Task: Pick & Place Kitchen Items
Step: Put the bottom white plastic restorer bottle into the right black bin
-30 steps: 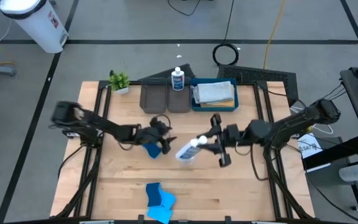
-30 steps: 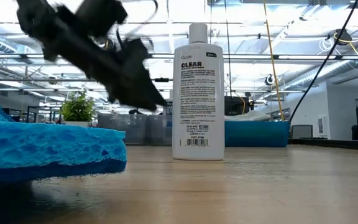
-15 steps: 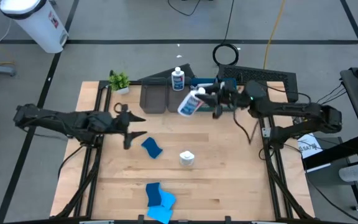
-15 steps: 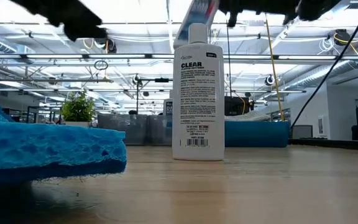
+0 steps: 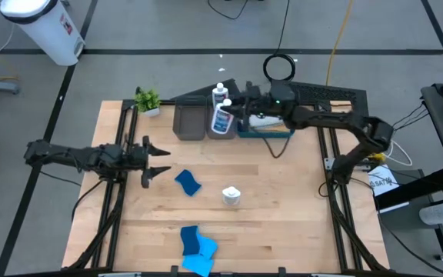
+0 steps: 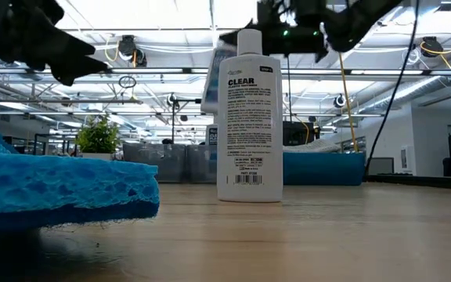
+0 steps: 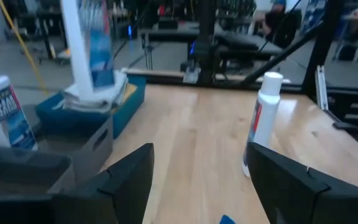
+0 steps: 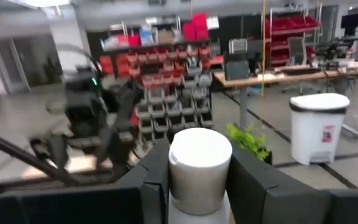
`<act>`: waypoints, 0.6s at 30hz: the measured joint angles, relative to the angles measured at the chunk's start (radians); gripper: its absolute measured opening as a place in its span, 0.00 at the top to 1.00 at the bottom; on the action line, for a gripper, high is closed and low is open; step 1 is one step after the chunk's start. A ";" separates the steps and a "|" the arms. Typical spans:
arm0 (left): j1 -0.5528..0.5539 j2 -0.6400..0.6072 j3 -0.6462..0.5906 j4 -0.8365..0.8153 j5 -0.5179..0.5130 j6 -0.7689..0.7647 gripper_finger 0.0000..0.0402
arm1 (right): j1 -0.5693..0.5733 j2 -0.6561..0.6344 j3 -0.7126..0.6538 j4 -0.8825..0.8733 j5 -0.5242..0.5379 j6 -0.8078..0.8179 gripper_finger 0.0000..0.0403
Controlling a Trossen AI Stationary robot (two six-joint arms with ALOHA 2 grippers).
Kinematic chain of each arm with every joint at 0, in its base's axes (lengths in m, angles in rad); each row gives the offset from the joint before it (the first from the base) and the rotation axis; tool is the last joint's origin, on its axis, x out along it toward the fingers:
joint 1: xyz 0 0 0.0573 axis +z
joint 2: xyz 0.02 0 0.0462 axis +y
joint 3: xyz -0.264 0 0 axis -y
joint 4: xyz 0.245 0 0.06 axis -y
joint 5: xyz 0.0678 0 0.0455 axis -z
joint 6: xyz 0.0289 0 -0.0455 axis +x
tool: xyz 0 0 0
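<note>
My right gripper is shut on a white bottle with a blue label, high over the grey tray at the table's far side. A second bottle stands in the grey tray. A third stands upright mid-table. A small blue sponge lies on the wood next to it. More blue sponges lie at the near edge. A folded cloth lies in the blue tray. My left gripper hangs open near the left edge, holding nothing. My right gripper pinches the bottle between its two fingers just below the white cap. The fingers come about level from the table's right side. The bottle is lifted clear and hangs roughly upright, cap up, its labelled body below the fingers.
A small potted plant stands at the far left corner. The grey tray and the blue tray sit side by side along the far edge. Bare wood lies between the mid-table bottle and the trays.
My right gripper has carried the bottle from mid-table toward the far edge and a little left, ending over the grey tray. The bottle has turned from steeply tilted to nearly upright. My left gripper has drawn back from the blue sponge toward the left edge, still open.
</note>
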 joint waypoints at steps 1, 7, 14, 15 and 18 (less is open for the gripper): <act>0.000 -0.018 -0.014 0.012 0.001 0.009 0.36 | -0.005 0.024 0.010 0.001 0.001 -0.022 0.78; 0.001 -0.088 -0.054 0.037 0.001 0.045 0.36 | -0.061 0.129 0.052 0.003 0.008 -0.064 0.78; 0.018 -0.110 -0.056 0.029 0.008 0.053 0.36 | -0.127 0.238 0.071 0.050 0.016 -0.052 0.77; 0.021 -0.110 -0.056 0.029 0.008 0.052 0.36 | -0.131 0.255 0.072 0.070 0.034 -0.055 0.77; 0.030 -0.109 -0.056 0.029 0.008 0.035 0.36 | -0.139 0.297 0.073 0.098 0.032 -0.068 0.77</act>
